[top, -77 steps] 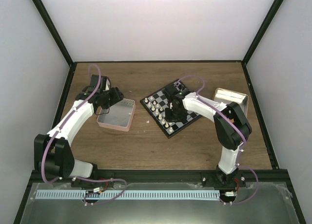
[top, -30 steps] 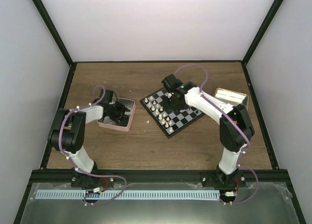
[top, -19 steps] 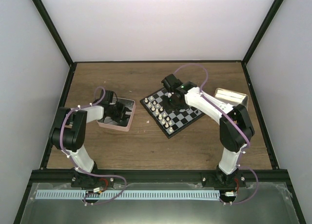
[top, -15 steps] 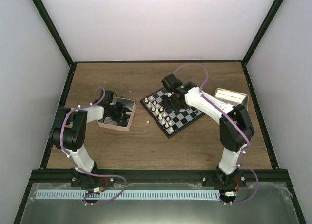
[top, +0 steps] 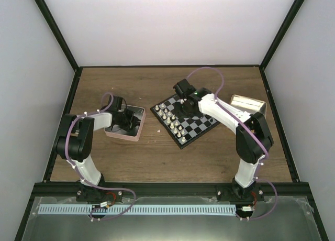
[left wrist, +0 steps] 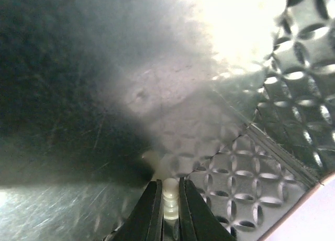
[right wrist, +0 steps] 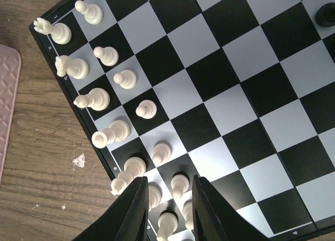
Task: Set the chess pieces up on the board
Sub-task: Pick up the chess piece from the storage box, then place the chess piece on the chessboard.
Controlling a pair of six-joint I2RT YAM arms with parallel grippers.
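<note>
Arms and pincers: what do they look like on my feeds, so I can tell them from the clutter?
The left arm and right arm both have white links with black joints and black bases. A thin purple cable loops along each. The left pincer and right pincer each have two smooth black fingers that narrow toward the tips.
</note>
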